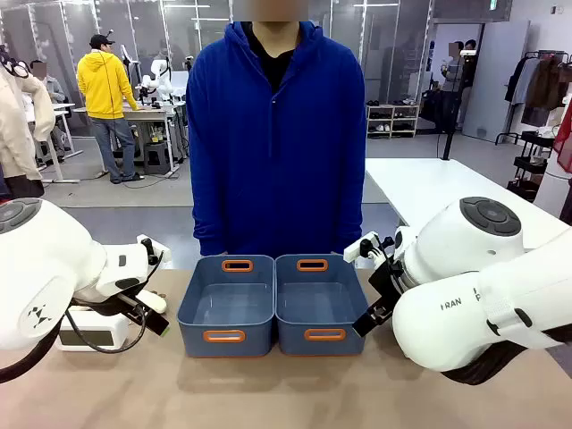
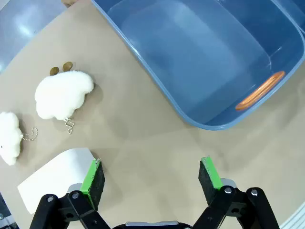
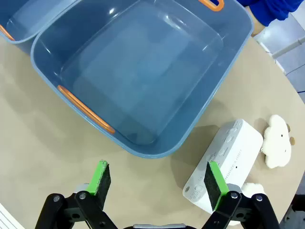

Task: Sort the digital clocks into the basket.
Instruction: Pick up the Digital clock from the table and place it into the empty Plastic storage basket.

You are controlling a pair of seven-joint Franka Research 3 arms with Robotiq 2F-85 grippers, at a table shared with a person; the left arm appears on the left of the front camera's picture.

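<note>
**Two clocks on the table, both baskets bare**

Nearest, the left gripper (image 2: 152,174) and right gripper (image 3: 157,180) hang spread wide, holding nothing. Just beside each lies a white clock: the left clock (image 2: 52,179) near the plush toys (image 2: 64,93), and the right clock (image 3: 224,155). They look light, rigid and slick, so I'd pinch across the narrow flat sides. Beyond, the left basket (image 1: 231,304) and right basket (image 1: 317,304) stand empty, side by side. A person (image 1: 277,134) stands behind them.

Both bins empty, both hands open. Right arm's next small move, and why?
Probably shift the right hand sideways over the white clock: the hand is open and empty, and the clock lies by one finger, beside the basket.
</note>
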